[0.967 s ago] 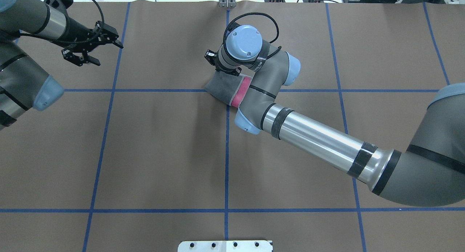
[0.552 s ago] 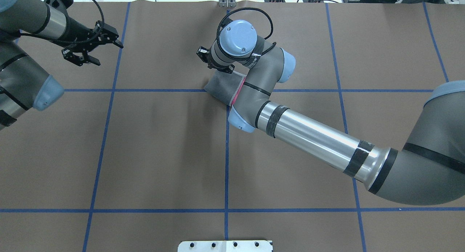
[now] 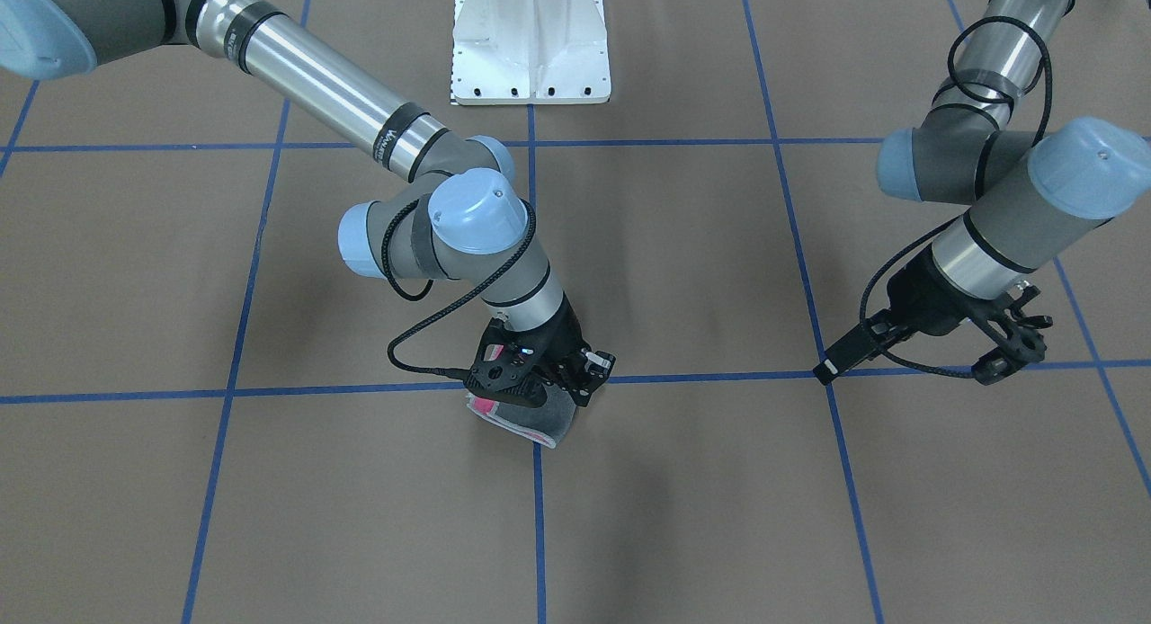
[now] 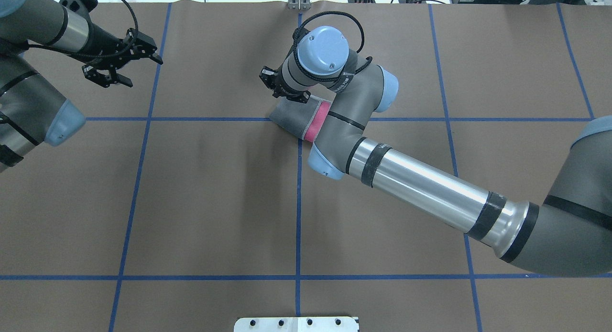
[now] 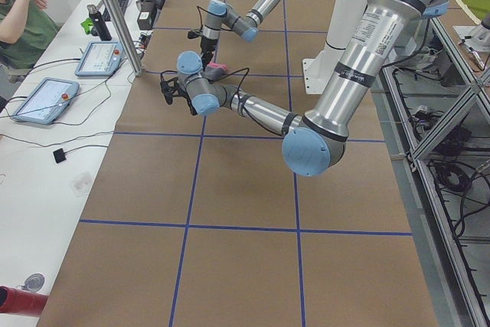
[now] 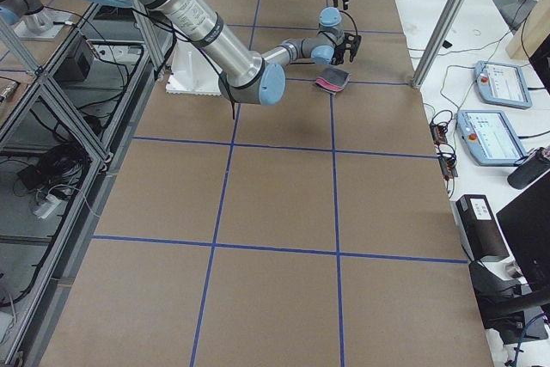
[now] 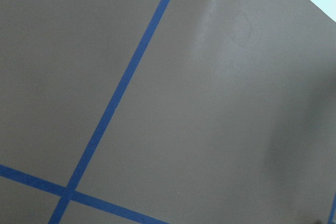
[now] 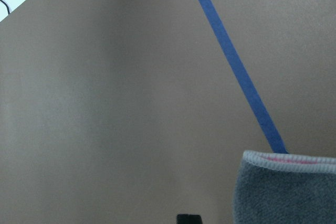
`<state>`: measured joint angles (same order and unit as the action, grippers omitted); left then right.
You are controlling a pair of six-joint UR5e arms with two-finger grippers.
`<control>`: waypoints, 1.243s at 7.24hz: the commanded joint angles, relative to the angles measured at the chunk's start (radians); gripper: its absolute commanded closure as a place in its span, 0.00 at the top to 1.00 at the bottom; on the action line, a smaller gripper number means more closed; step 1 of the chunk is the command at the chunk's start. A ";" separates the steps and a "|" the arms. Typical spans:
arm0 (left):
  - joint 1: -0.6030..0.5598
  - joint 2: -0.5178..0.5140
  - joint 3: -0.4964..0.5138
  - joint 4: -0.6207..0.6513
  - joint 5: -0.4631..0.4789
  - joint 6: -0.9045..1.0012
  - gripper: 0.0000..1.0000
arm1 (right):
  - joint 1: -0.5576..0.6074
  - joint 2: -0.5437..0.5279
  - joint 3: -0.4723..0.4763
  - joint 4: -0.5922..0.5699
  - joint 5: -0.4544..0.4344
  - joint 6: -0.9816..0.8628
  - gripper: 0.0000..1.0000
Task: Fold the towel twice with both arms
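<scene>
R arm (image 3: 333, 93) lettering (image 3: 388, 144) too small; R gripper (image 3: 538, 392) over towel (image 3: 541, 423).

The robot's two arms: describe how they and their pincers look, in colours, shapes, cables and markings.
The left arm and the right arm are alike: shiny silver tubes, dark grey rounded joints with light blue caps, and black bands ringing the tube ends. A black cable loops loosely around each wrist. The left pincer and the right pincer are black, angular and two-fingered.
</scene>
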<state>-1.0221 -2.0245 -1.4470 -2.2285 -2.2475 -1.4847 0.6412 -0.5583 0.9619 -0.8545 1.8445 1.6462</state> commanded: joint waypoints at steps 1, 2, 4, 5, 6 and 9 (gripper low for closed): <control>0.000 -0.002 0.002 0.001 0.000 -0.002 1.00 | -0.008 -0.020 0.017 -0.031 0.004 0.000 0.00; 0.000 -0.002 0.002 0.000 0.000 0.000 1.00 | -0.023 -0.022 0.015 -0.031 0.004 0.000 0.00; -0.001 -0.002 0.000 0.000 -0.001 0.000 1.00 | -0.041 -0.022 0.012 -0.029 0.004 -0.002 0.00; -0.003 -0.002 0.000 0.000 0.000 0.001 1.00 | -0.049 -0.022 0.011 -0.029 0.001 -0.002 0.00; -0.010 -0.002 0.000 0.000 -0.001 0.003 1.00 | -0.061 -0.022 0.008 -0.029 -0.002 -0.002 0.00; -0.016 -0.002 0.000 0.001 -0.001 0.003 1.00 | -0.060 -0.015 0.011 -0.027 0.001 0.000 0.00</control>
<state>-1.0375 -2.0254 -1.4460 -2.2275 -2.2488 -1.4819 0.5801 -0.5761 0.9703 -0.8826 1.8431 1.6454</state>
